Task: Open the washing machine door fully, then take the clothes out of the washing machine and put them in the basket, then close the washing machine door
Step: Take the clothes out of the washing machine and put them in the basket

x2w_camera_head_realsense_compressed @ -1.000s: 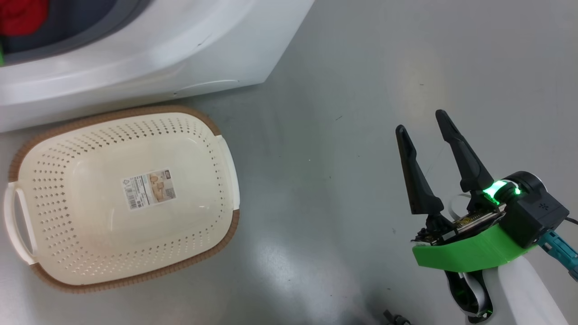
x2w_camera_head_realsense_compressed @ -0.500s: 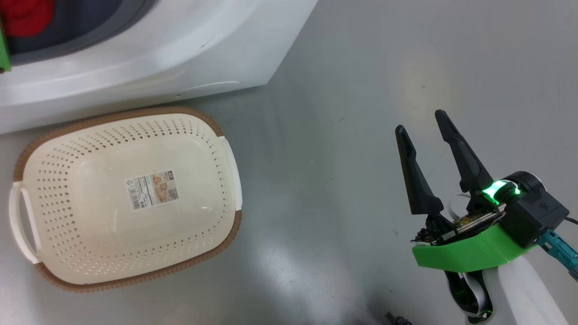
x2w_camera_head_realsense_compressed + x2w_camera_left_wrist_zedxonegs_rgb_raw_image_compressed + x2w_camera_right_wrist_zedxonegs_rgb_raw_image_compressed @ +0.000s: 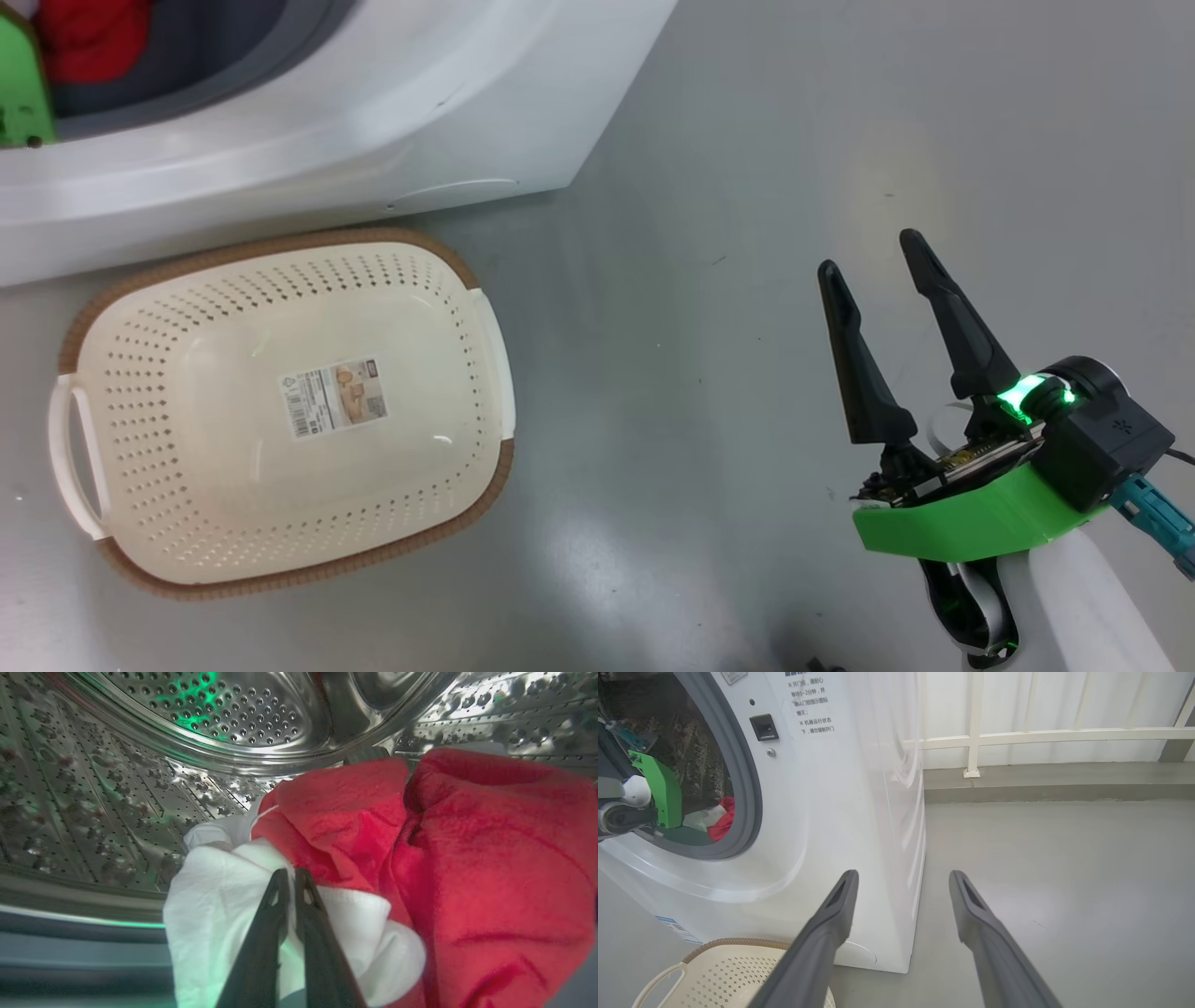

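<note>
Your left gripper is inside the drum, fingers pinched together on a fold of the white cloth. That cloth lies touching the red cloth. Your right gripper hangs released, fingers spread, over the floor and well apart from the basket. The basket stands on the floor just in front of the washer, with a paper label on its bottom. The floor is smooth grey and glossy enough to throw back the lights. In the right wrist view a raised grey ledge runs along the far edge of the floor. A cream railing and pale wall stand above it.
</note>
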You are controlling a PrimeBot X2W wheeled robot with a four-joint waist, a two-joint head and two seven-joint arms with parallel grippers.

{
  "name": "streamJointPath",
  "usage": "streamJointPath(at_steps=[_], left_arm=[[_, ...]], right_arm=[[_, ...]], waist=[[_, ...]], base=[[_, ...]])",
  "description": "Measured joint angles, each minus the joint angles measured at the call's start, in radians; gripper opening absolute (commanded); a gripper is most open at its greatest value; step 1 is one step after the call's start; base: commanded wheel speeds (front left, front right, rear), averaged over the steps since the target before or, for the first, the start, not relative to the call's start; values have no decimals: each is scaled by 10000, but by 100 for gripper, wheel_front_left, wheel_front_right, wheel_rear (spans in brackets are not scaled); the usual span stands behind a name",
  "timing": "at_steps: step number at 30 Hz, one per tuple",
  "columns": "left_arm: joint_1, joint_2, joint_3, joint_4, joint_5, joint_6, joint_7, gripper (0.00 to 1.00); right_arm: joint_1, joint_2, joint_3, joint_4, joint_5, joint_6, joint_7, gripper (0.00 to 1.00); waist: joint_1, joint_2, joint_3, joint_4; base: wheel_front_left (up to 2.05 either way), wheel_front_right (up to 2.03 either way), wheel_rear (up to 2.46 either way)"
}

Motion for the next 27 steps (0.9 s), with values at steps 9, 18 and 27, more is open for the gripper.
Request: streamJointPath(at_steps=[9, 18, 27], left_arm=[[513, -201, 167, -614, -523, -23, -861, 0], [1280, -276, 299, -1511, -1007, -203, -1459, 0], [2238, -278, 332, -2922, -1200, -199, -1670, 0]], right_arm=[[19, -4, -35, 13, -71, 0, 0, 100], [31, -10, -63, 58, -173, 0, 0, 100], [43, -44, -65, 98, -244, 0, 0, 100]], waist=[[0, 0, -231, 246], [0, 0, -467, 484], [0, 0, -730, 705]], base=[[0, 0, 0], [0, 0, 0], [0, 0, 0]])
